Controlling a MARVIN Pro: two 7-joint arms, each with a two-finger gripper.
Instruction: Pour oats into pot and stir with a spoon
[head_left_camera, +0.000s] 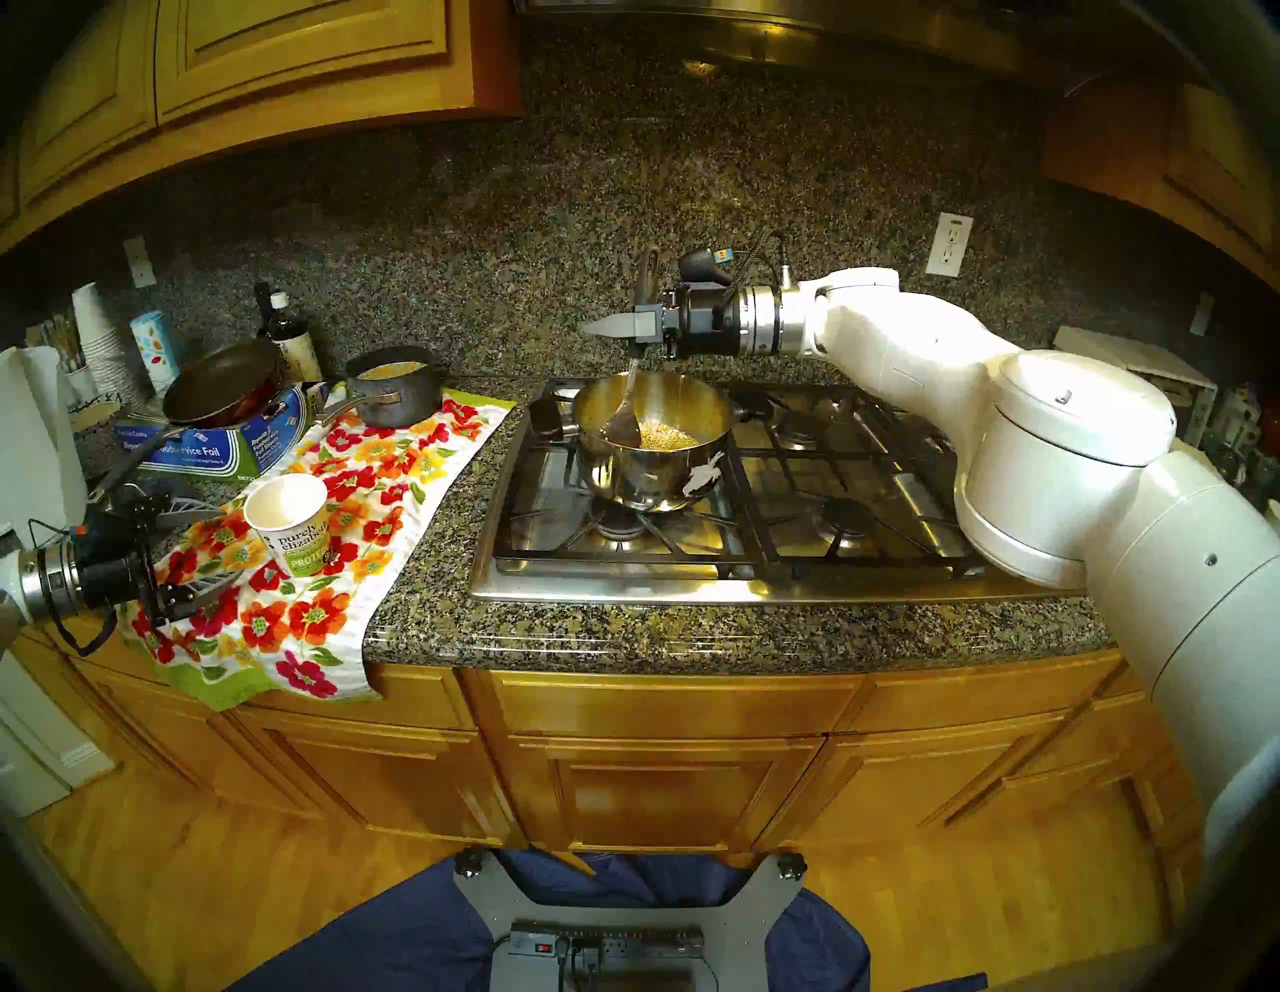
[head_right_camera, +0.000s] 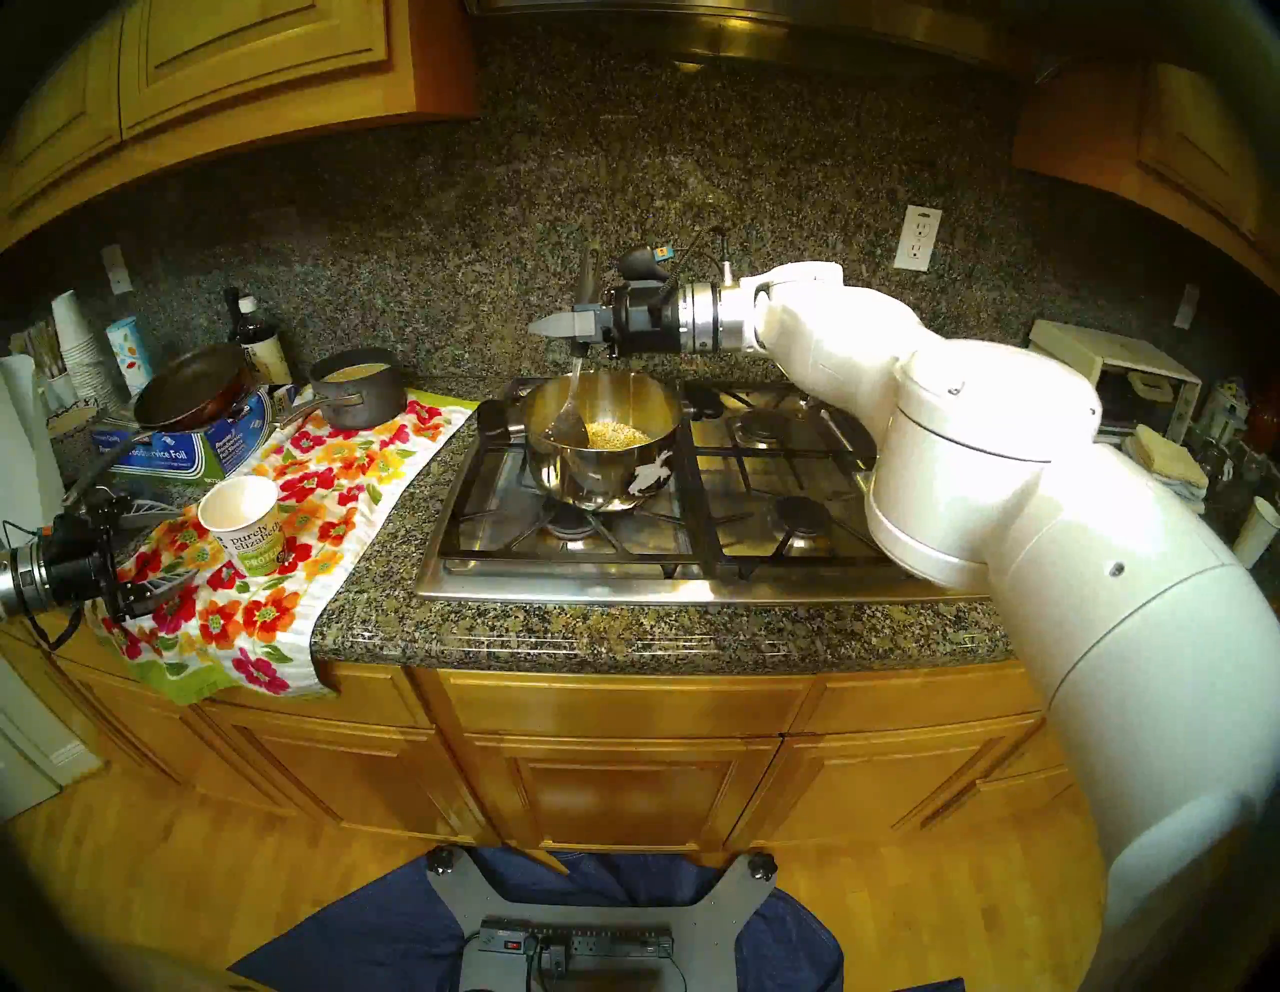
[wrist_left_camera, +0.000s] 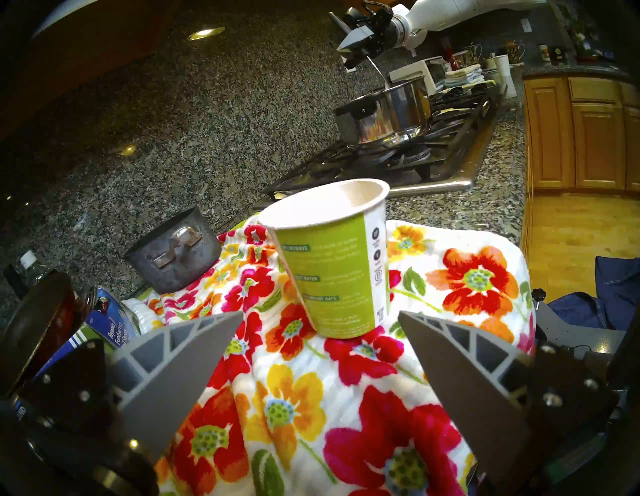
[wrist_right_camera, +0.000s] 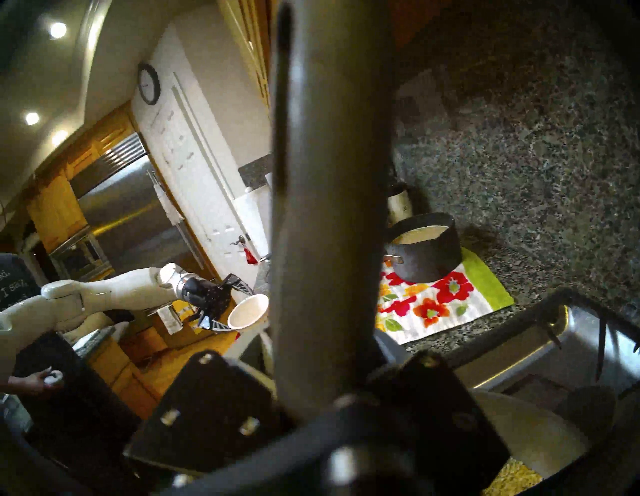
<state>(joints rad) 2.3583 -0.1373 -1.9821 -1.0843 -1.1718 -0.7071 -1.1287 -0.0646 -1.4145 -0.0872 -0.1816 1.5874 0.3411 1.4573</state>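
The shiny steel pot (head_left_camera: 651, 478) (head_right_camera: 596, 478) (wrist_left_camera: 384, 114) stands on the stove's back left burner. A patch of tan oats (head_left_camera: 668, 435) (head_right_camera: 620, 435) lies on its bottom. My right gripper (head_left_camera: 606, 325) (head_right_camera: 554, 325) hovers above the pot, shut on the spoon (head_left_camera: 623, 419) (head_right_camera: 571, 422). The spoon hangs down with its bowl inside the pot, beside the oats; its handle (wrist_right_camera: 329, 207) fills the right wrist view. My left gripper (head_left_camera: 201, 547) (wrist_left_camera: 320, 313) is open, just short of the upright white-and-green paper cup (head_left_camera: 287, 519) (wrist_left_camera: 332, 263), holding nothing.
The cup stands on a floral towel (head_left_camera: 388, 526) draped over the counter edge. Behind it sit a smaller dark grey pot (head_left_camera: 398, 398), a black frying pan (head_left_camera: 221, 388) on a foil box, and bottles. Stove grates (head_left_camera: 831, 499) extend right under my right arm.
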